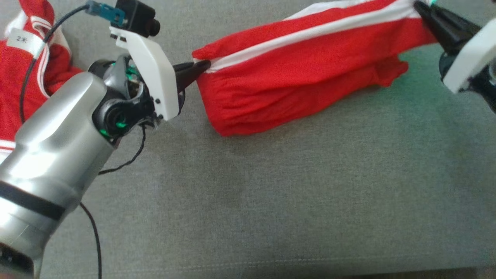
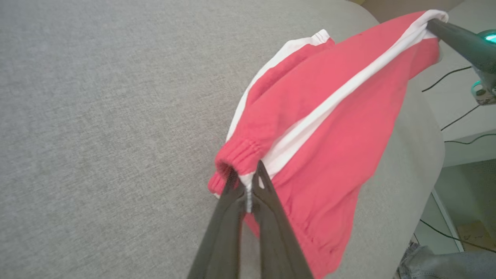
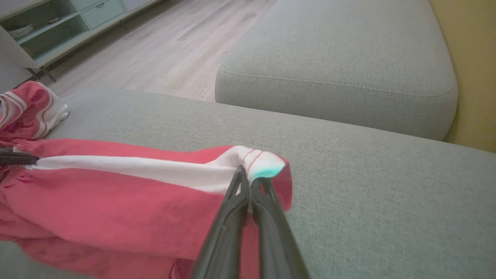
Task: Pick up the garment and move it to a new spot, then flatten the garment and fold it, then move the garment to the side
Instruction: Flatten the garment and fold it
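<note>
– The red knit garment with a white side stripe: where is it found, and why is it spread out like that?

– It is seen from the upper middle to the upper right of the head view, strung between the two grippers over the grey-green fabric sofa cushion. The upper edge, along the stripe, is drawn almost straight. The lower part sags in folds toward the cushion; whether it touches cannot be told for certain.

– How is it held?

– The left gripper is clamped on the gathered elastic hem at the left end. In the left wrist view its dark fingers are pinched on the ribbed edge, just where the white stripe meets it. The right gripper is clamped on the white-trimmed corner at the opposite end, at the top right of the head view.

– Why are the two far ends taken?

– It is judged that the cloth is being tensioned lengthwise so that creases are pulled out before it is laid flat. The bare cushion in the lower half of the head view would suit as the new spot. No fold is seen yet.

– What should be watched?

– Only small pinches of fabric are held, so a slip is possible if the pull is increased. A second red-and-white cloth with a white label lies at the upper left, beside the left arm, and is best kept apart from the held piece.
</note>
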Tool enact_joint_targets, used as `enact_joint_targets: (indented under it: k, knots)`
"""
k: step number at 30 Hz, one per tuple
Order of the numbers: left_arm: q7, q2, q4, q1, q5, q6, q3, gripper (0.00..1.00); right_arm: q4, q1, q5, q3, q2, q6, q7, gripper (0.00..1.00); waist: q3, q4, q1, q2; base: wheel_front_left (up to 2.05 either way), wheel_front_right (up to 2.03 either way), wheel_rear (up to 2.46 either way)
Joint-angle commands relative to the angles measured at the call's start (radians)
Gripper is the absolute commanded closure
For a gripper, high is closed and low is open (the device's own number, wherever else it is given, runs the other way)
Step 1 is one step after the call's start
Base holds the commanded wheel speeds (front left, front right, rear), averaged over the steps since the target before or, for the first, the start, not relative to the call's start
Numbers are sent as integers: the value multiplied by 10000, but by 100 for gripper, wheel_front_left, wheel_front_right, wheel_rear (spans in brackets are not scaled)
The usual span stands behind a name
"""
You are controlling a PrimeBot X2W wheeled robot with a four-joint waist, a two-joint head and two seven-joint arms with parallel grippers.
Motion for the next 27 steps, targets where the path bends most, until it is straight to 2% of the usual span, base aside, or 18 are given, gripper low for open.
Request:
enact_joint_targets:
  k: [1,8,9,10,11,12,19,25,27]
  knots:
    - [-103,202,-61,-681,131,-26,433,100,127,-167,41,8,-53,77,-87,100,282,52,0,0,0,0,0]
    - [-241,-165,426,-873,143,-122,311,100,1085,-553,375,464,151,77,-32,100,505,135,0,0,0,0,0]
    - [-225,-210,481,-862,108,-135,285,100,1204,-546,441,516,179,77,-50,73,486,138,0,0,0,0,0]
    - [-203,-240,532,-845,85,-148,248,91,1319,-524,511,569,226,77,-68,28,448,135,0,0,0,0,0]
    - [-174,-266,580,-820,41,-159,223,52,1441,-494,606,621,287,77,-53,0,407,131,0,0,0,0,0]
    - [-116,-295,627,-782,-44,-168,210,0,1559,-462,685,686,354,77,-25,0,350,124,0,0,0,0,0]
    - [-151,-129,591,-723,-171,-213,172,0,2144,-193,1016,1013,636,77,-167,0,-413,61,0,0,0,0,0]
    - [-763,377,86,-362,89,-216,170,0,2243,73,1060,1026,894,77,-1318,0,-1366,-37,0,0,0,0,0]
    - [-1234,638,-160,-179,450,-14,173,0,2248,182,1050,1002,996,77,-1745,0,-1624,-64,0,0,0,0,0]
